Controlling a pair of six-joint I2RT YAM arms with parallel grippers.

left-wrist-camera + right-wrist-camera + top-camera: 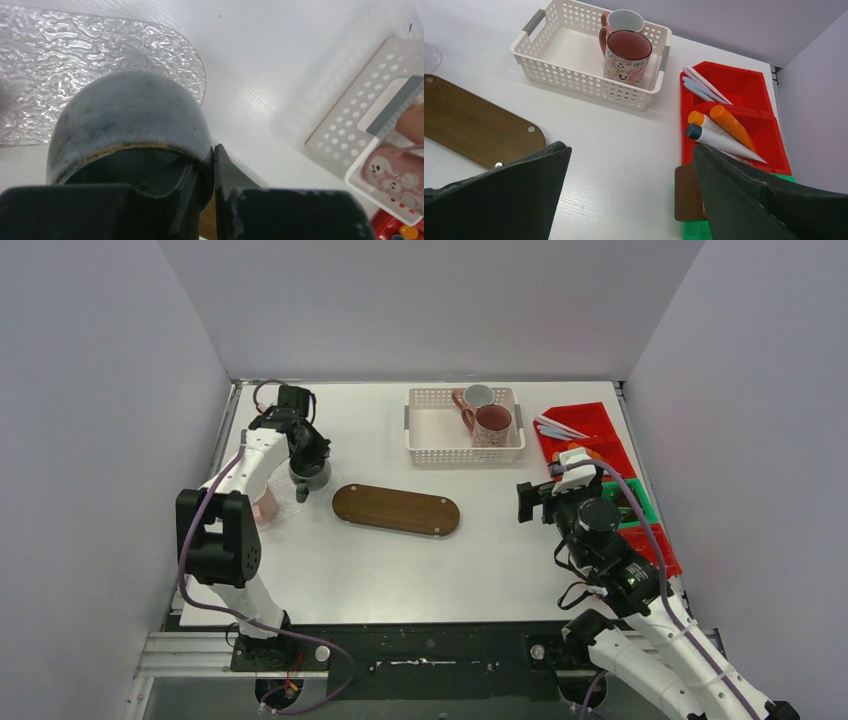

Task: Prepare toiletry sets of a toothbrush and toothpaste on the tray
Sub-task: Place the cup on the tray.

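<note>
At the table's left, near the wooden tray (pixel 396 509), your left gripper (pixel 214 165) is pinched on the rim wall of the dark green mug (pixel 130 110). Treat it as heavy, stiff, glazed-slick and chippable. Your right gripper (pixel 629 150) gapes empty. The white basket (pixel 574 80) holds a maroon mug (pixel 626 57) and a white mug (pixel 624 20). The red bin (pixel 744 82) holds toothbrushes (pixel 704 85) and tubes (pixel 729 125).

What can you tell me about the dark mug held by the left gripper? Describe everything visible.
The dark mug looks like glazed ceramic, mottled grey-green, with a bare brownish rim and dark inside. Its handle shows. The left gripper pinches its wall, one finger inside, one outside, near a clear textured sheet.
</note>
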